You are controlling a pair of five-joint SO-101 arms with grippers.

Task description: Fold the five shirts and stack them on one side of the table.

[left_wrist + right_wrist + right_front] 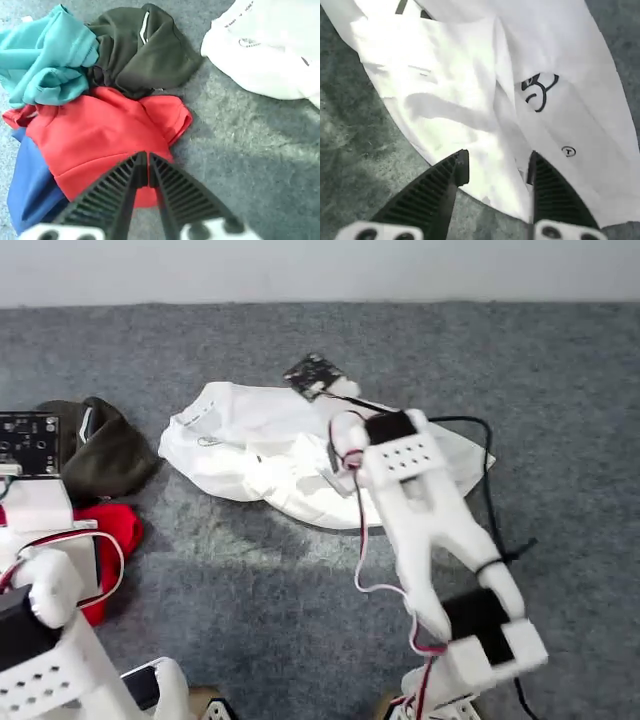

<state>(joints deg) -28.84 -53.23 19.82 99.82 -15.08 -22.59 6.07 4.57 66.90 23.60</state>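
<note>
Right gripper (497, 167), jaws half open, poised over the white shirt (485, 90); left gripper (148, 165), jaws closed together, above the red shirt (100, 135).

left pincer (148, 157) apparently closed, right pincer (498, 156) parted

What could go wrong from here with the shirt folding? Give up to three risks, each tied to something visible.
1. The right tool hangs open over bunched layers of the white shirt; closing may pinch several layers at once.
2. The red shirt, dark shirt, teal shirt and blue shirt lie heaped overlapping; pulling one may drag the rest.
3. The black cable runs beside the white shirt and might snag it.
</note>
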